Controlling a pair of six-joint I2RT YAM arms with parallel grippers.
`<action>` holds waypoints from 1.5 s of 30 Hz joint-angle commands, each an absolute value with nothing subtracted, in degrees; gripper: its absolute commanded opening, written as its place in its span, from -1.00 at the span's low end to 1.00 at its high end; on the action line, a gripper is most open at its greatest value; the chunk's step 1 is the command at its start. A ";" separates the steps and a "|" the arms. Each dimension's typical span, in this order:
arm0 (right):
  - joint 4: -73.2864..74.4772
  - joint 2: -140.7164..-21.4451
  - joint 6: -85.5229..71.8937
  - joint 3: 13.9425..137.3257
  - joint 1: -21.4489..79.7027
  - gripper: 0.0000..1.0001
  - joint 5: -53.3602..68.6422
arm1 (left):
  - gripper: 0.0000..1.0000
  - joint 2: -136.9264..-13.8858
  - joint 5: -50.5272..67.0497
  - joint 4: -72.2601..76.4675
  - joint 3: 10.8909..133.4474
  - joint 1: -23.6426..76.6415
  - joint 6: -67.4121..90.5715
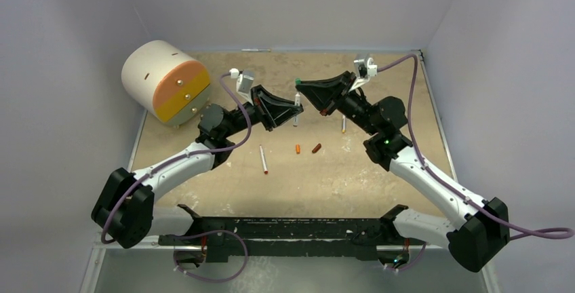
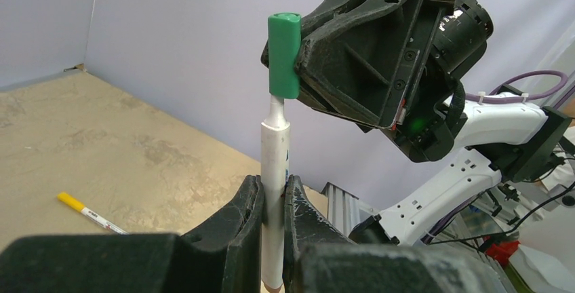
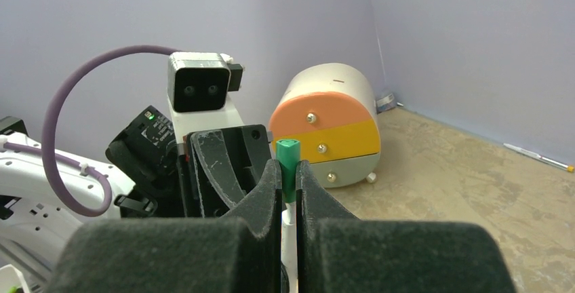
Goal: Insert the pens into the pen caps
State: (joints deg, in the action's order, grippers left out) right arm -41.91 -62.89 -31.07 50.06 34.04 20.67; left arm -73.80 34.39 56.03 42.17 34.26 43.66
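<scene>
Seating the white pen in the green cap is the step we judge to be in hand, and it looks partly done. Our left gripper is clamped on the pen's barrel, holding it upright above the table. Our right gripper is closed on the cap just above it. In the left wrist view the pen's narrow neck appears to enter the cap's lower mouth. The wider barrel shoulder stands below the mouth with a gap showing, so we take the cap as not yet home.

To finish well, we want the two axes in line. The cap looks close to parallel with the barrel, perhaps slightly offset, so we should correct sideways first and then push only along the pen's length. The left grip sits near the middle of the barrel, and the short free length above it may bend or slide between the pads. A slow, steady press suits that better than a jab. We should let go on one side only, once the shoulder meets the cap.

Well apart on the table lie another pen, an orange cap and a dark red-brown cap.
</scene>
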 commanded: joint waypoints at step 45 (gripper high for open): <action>-42.45 -60.54 -28.59 50.39 34.02 -0.46 22.79 | -1.00 -74.74 32.76 55.02 47.61 36.38 35.18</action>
State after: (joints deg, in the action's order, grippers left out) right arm -42.24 -62.17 -29.93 48.51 33.69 19.68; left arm -75.00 30.96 53.41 44.69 36.07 37.65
